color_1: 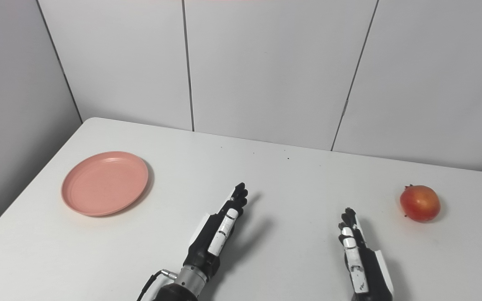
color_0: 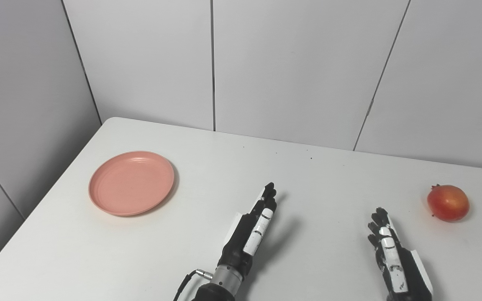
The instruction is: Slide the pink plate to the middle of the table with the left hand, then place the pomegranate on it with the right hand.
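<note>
The pink plate (color_0: 131, 182) lies flat and empty on the left part of the white table (color_0: 207, 167). The red pomegranate (color_0: 448, 202) sits on the table at the far right. My left hand (color_0: 253, 228) is open near the middle front of the table, fingers straight and pointing away, well to the right of the plate and holding nothing. My right hand (color_0: 389, 251) is open at the front right, fingers extended, below and left of the pomegranate and apart from it.
The table meets white wall panels (color_0: 291, 67) at the back. Its left edge runs diagonally close to the plate. A cable (color_0: 186, 280) hangs at the left wrist.
</note>
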Controlling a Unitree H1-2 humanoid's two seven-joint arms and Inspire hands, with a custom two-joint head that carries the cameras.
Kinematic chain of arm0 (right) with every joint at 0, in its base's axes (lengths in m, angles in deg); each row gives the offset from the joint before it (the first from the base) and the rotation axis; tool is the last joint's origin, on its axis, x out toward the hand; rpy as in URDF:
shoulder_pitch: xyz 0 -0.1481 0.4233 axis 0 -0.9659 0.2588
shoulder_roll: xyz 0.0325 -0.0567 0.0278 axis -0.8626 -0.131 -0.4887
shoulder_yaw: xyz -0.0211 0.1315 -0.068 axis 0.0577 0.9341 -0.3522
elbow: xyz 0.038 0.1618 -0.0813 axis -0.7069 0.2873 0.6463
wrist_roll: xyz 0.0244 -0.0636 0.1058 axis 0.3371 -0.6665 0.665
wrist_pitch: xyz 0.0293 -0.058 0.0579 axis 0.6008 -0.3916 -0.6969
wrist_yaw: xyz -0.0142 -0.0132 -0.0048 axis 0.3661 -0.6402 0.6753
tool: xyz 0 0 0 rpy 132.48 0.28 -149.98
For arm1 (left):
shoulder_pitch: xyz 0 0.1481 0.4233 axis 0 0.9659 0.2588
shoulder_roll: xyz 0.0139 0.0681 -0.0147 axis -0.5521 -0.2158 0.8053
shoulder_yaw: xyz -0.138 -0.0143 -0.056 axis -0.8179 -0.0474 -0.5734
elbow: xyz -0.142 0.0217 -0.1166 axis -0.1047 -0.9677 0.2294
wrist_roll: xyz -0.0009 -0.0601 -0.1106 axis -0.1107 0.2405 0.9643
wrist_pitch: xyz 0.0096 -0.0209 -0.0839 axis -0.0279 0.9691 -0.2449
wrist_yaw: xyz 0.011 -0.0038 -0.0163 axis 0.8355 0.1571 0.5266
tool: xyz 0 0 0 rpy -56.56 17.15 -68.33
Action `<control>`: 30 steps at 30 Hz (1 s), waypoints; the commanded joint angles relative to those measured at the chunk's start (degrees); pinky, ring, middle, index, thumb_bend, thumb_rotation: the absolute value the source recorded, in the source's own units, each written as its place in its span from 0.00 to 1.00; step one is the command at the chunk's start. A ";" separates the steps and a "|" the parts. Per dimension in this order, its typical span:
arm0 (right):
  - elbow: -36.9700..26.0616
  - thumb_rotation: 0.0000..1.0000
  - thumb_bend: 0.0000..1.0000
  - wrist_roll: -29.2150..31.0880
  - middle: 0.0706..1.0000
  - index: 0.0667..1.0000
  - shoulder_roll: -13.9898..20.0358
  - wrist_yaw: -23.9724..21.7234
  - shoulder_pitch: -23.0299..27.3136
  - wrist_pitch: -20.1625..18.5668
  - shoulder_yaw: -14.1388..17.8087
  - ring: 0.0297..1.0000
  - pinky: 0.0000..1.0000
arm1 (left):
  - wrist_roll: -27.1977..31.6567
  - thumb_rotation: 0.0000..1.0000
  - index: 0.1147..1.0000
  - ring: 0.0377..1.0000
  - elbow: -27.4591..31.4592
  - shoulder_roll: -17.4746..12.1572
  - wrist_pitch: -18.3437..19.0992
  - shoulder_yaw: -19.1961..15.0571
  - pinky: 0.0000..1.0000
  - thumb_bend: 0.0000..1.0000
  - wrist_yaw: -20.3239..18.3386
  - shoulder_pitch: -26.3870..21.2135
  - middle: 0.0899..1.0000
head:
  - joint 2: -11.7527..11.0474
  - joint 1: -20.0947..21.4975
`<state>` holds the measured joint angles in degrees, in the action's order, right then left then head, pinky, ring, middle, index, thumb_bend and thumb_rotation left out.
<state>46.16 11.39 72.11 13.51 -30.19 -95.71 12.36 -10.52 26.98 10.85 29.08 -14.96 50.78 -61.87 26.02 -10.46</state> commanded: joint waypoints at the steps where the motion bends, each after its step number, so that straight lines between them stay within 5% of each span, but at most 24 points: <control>1: -1.70 1.00 0.25 0.23 1.00 1.00 0.03 -0.28 0.44 2.98 0.09 1.00 1.00 | 0.19 1.00 1.00 1.00 0.00 0.95 0.80 1.19 1.00 0.47 -1.37 -0.78 1.00 | 0.01 -0.01; 12: -2.02 1.00 0.24 -0.66 1.00 1.00 -0.46 0.27 0.31 2.54 -0.34 0.99 1.00 | -0.23 1.00 0.99 0.99 1.71 -0.05 -1.17 0.35 1.00 0.47 -0.71 -0.72 0.99 | -0.23 -0.09; 30: -1.80 1.00 0.24 -0.45 1.00 1.00 -1.18 0.51 0.55 1.98 -0.22 1.00 1.00 | -1.39 1.00 0.97 0.98 13.95 -4.04 -0.04 -1.24 0.98 0.48 -1.79 -3.22 0.99 | -0.81 -0.47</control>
<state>46.10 10.40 71.14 14.13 -30.27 -95.71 11.95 -11.54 38.92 6.87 30.15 -15.85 49.35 -62.59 25.14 -10.90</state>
